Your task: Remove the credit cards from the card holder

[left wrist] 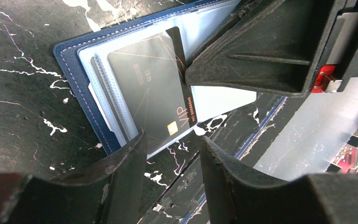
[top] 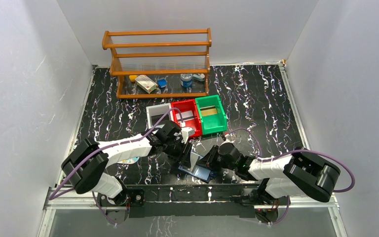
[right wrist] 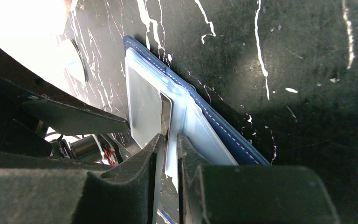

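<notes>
From above, the card holder lay open at lower centre, both arms over it. In the left wrist view, the left gripper gaped empty at the bottom, just below a dark card. At the bottom of its own view, the right gripper stood slightly open around a clear sleeve's edge. Extraction seemed under way; next, a steady outward pull.

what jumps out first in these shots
The open navy card holder lies near the front edge of the table, a dark VIP card poking out of a clear sleeve. Both hands crowd it: the right hand stands slightly open around a sleeve, the left hand hangs open by the card. Behind sit a red bin and a green bin.
</notes>
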